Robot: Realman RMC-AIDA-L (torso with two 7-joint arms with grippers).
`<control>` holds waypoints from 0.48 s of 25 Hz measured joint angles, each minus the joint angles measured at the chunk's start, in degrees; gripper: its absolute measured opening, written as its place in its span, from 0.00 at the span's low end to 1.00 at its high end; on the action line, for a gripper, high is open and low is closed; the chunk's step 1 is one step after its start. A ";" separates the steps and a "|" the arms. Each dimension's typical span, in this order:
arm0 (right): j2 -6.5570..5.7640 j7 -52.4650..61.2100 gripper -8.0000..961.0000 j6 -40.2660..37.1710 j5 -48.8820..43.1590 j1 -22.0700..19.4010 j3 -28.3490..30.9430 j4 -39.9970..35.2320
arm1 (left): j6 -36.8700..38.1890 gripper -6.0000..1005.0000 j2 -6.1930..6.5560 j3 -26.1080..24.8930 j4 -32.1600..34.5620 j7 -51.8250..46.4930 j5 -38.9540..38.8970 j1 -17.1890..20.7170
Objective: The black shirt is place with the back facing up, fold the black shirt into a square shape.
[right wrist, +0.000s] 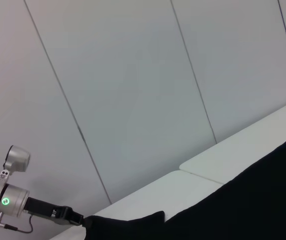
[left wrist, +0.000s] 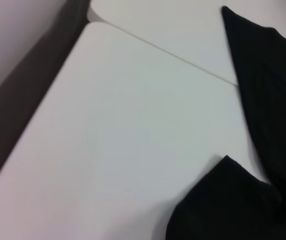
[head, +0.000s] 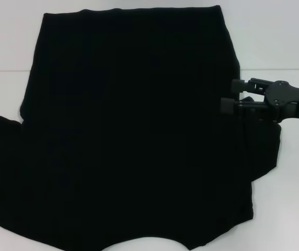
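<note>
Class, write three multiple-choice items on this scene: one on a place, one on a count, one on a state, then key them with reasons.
1. Where is the right gripper?
A. above the right edge of the large black cloth shirt
B. at the shirt's left sleeve
C. off the white table

2. How many grippers show in the head view?
A. none
B. one
C. two

3. How does the shirt lie?
A. rolled up
B. hanging off the table
C. spread flat

Answers: 1 A, the gripper reaches in from the right above the cloth's edge. 2 B, only the right one appears. 3 C, it lies flat across the table.
</note>
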 joint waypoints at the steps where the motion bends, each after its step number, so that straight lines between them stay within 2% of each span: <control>1: -0.01 0.00 0.98 0.00 0.00 0.00 0.02 0.00 | -0.30 0.00 0.00 -0.45 0.02 -0.04 -0.01 0.00; 12: -0.03 -0.04 0.98 0.00 0.00 0.03 0.03 -0.14 | 1.75 0.00 0.12 -1.17 -0.04 0.48 -0.41 0.07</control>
